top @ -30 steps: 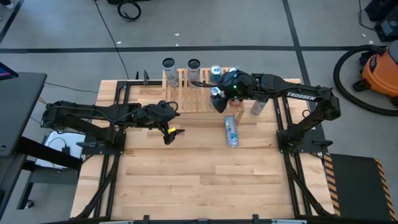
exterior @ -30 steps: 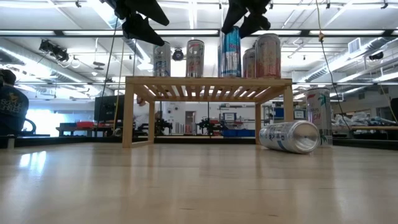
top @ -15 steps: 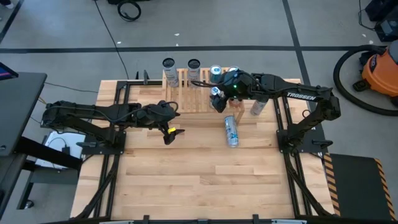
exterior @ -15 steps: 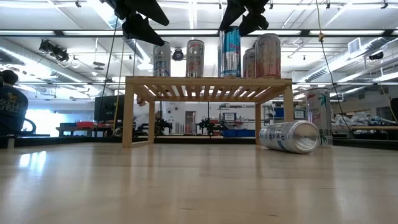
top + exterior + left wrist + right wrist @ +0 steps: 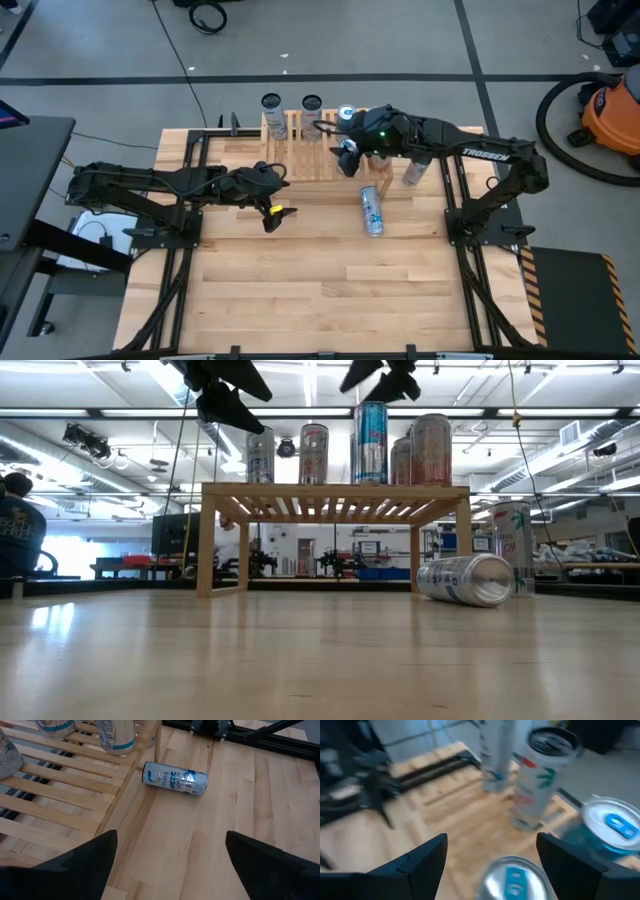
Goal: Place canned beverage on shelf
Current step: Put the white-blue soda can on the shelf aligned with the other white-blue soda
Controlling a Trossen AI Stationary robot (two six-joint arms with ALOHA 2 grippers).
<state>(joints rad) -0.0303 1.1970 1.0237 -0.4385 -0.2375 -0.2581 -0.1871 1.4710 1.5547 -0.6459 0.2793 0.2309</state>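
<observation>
Two spread fingers of the right gripper [image 5: 378, 377] hang at the low view's top centre, clear above the blue can [image 5: 370, 443] standing on the shelf [image 5: 335, 500]. Best to lift straight away. A second ago they clasped it; the left gripper [image 5: 270, 200], open, waits centre-left.

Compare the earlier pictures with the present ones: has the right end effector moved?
Yes. The right end effector has risen clear of the tall blue can standing on the shelf, and in the high view it has shifted left over the shelf.
</observation>
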